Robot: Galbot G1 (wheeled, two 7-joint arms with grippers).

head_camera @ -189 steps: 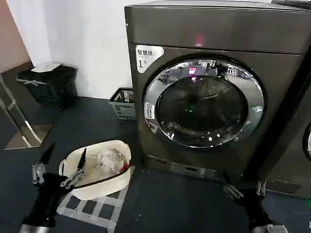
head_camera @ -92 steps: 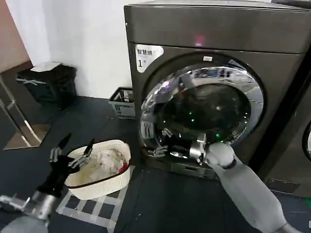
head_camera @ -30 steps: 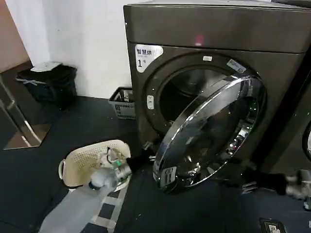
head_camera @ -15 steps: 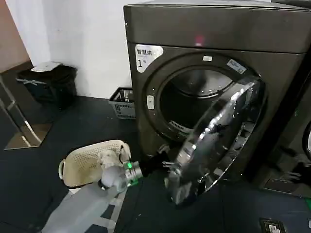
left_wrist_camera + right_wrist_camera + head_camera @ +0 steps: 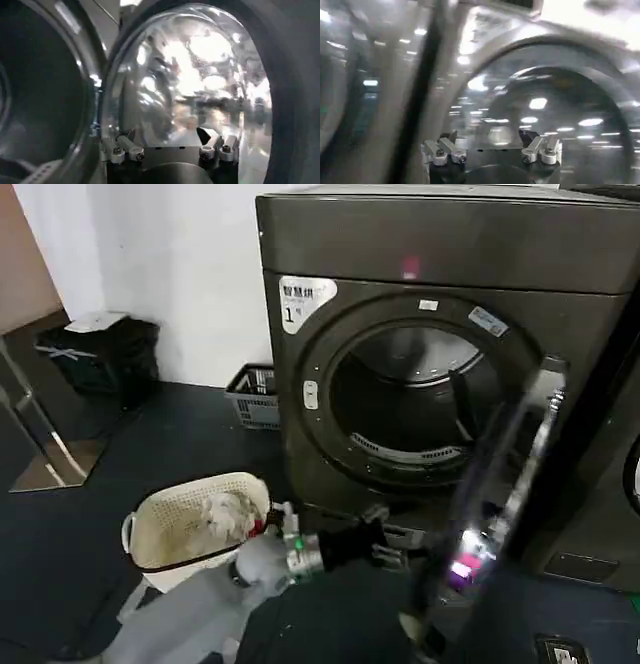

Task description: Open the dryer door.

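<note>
Dryer door (image 5: 500, 504) stood swung wide, nearly edge-on, hinged at the right of the dryer (image 5: 420, 254); drum exposed. Left tool (image 5: 385, 546), fingers apart, sat by the door's inner face. Task looked essentially done.

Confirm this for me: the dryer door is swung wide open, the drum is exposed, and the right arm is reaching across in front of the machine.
One thing is wrong: the head view shows the left gripper reaching across, not the right. The dryer door is swung wide open and the drum of the dryer is exposed.
</note>
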